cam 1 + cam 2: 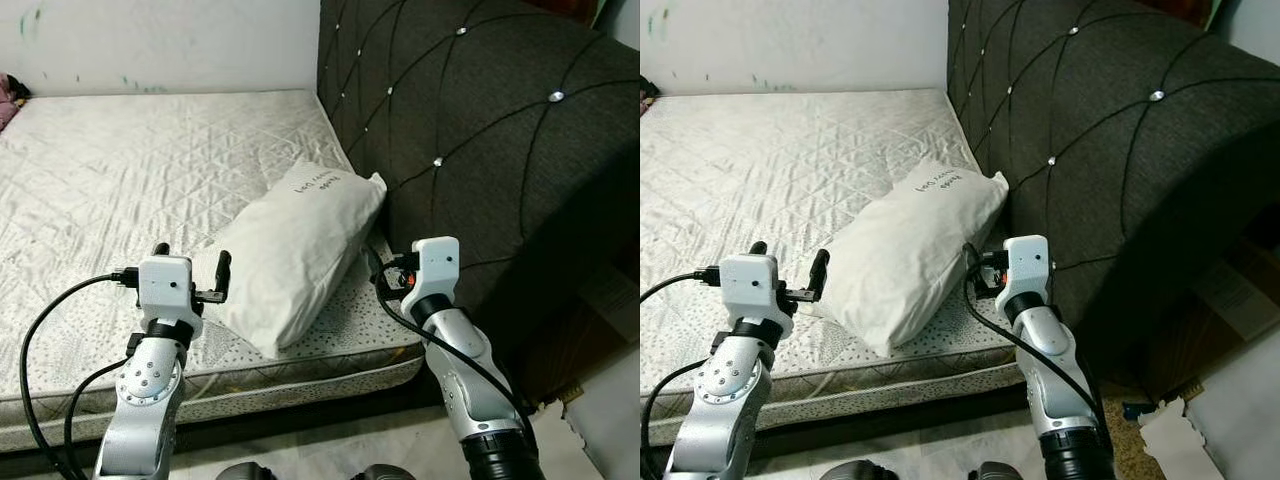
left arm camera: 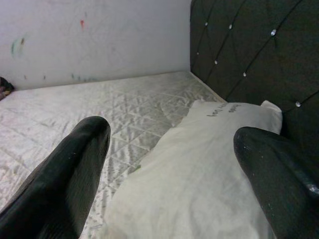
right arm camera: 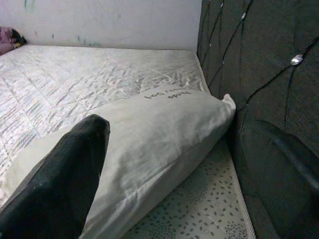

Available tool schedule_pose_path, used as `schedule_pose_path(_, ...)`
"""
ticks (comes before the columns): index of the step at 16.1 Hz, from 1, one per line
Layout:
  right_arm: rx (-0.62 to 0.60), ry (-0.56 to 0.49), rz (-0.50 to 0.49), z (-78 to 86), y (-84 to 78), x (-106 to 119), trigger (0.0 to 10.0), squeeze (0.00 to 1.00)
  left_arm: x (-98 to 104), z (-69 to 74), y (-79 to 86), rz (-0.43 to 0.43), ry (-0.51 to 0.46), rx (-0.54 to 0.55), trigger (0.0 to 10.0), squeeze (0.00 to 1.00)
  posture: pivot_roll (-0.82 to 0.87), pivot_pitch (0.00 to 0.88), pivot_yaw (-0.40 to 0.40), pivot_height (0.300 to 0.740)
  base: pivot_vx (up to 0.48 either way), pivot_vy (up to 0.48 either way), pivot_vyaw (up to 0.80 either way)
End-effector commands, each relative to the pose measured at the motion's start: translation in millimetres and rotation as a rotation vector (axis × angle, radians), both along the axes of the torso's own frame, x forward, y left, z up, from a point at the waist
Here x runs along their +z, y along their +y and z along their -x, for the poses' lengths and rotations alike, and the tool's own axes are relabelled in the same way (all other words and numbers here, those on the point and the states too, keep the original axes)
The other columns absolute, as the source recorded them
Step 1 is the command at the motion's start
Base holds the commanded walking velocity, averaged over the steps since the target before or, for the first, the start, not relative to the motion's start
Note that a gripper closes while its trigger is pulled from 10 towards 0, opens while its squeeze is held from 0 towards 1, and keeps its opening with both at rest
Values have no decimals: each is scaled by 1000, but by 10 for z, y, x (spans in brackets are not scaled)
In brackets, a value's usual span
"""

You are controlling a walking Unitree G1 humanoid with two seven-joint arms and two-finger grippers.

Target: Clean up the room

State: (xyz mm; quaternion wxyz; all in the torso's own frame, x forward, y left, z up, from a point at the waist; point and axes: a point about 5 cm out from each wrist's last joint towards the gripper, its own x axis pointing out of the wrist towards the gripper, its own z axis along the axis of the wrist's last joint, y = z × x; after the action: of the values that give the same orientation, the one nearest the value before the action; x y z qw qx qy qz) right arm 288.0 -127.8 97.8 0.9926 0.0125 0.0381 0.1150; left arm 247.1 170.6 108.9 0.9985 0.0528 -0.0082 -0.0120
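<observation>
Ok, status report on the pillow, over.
Both claws open, left claw and right claw flanking the white pillow, not yet touching. Pillow lies on mattress against headboard. Nothing blocking.

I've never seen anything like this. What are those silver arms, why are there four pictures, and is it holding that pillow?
It is a humanoid robot, seen through its own cameras. The two wide pictures come from the two eyes in its head, looking down at a bare mattress with a dark padded headboard on its right. The other two come from cameras on its wrists, looking out between each gripper's two black fingers. A white pillow lies at the mattress corner against the headboard. The left gripper and right gripper are both open, one on each side of the pillow. Nothing is held yet.
</observation>
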Motion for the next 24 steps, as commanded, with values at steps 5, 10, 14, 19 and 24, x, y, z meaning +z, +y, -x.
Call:
schedule_pose_path(5, 5, -19, -14, -25, -12, 62, 10000, 0, 36, -6, -20, -2, -15, -16, 10000, 0, -101, 11, -13, 740, 167, 0, 272)
schedule_pose_path(10, 7, -11, -16, -31, -16, 59, 10000, 0, 33, -8, -30, 0, -12, -19, 10000, 0, -102, 15, -16, 740, 301, 0, 0)
schedule_pose_path(14, 4, -10, -15, -33, -18, 55, 10000, 0, 24, -16, -47, 9, -9, -33, 10000, 0, -105, 16, -13, 740, 285, 0, 0)
schedule_pose_path(19, -2, -6, -26, -34, -26, 52, 10000, 0, 3, -24, -50, 41, 6, -19, 10000, 0, -105, 16, -13, 740, 51, 0, 0)
schedule_pose_path(24, 0, -10, -7, -34, -24, 53, 10000, 0, 22, -6, -58, 28, -3, -43, 10000, 0, -104, 17, -14, 740, 0, 0, 610)
